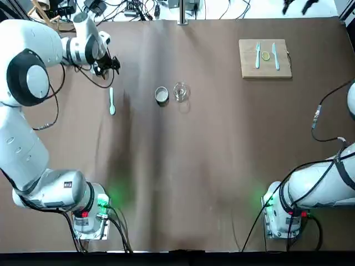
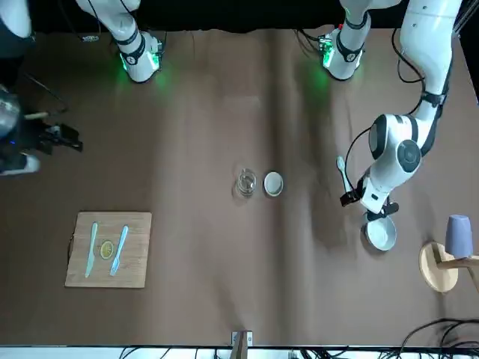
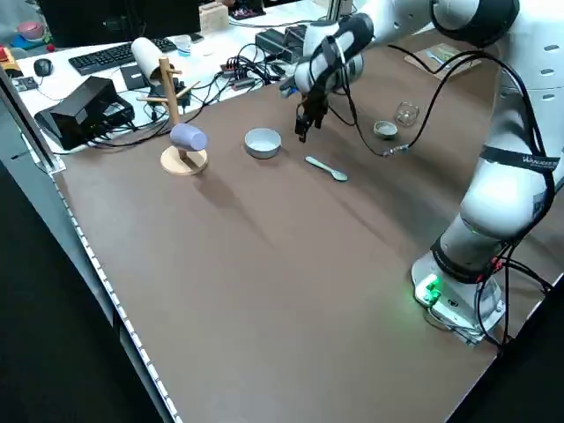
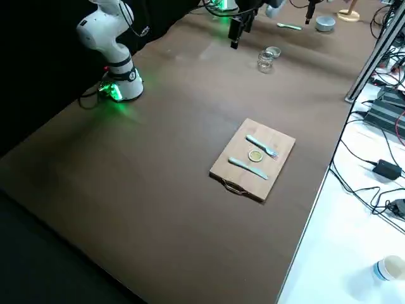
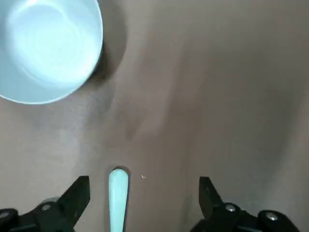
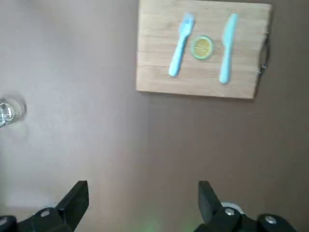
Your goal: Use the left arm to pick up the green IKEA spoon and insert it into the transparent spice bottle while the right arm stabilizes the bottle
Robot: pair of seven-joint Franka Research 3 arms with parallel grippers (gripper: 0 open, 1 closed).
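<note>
Fingers of the left gripper (image 5: 144,193) wide apart, nothing clamped. Fingers of the right gripper (image 6: 143,193) also apart and empty.

Green IKEA spoon (image 1: 112,102) flat on table (image 3: 264,291), handle end under and between the left fingertips, nearer one than the other, not touching. Its oval bowl end points toward the robot's side.

Left gripper hangs over the far left part of the table; pale blue bowl (image 5: 46,48) just beyond the spoon handle, apart from it. Right gripper hangs over the right side, near the cutting board (image 4: 253,158).

Transparent spice bottle (image 1: 180,92) upright, right of the round tin (image 1: 161,95), close but apart. Open table between spoon and tin, also between bottle and board. Wide open stretch on the robot's side of the spoon.

Board near the far edge on the right, holding fork (image 6: 181,46), knife (image 6: 228,48) and lemon slice (image 6: 202,47) between them. Wooden stand (image 2: 436,267) with a purple cup (image 2: 459,236) near the far left corner.

Tabletop brown, smooth, light glare. Past the far edge, white desk with keyboard (image 3: 115,56), monitor (image 3: 123,18) and tangled cables.
</note>
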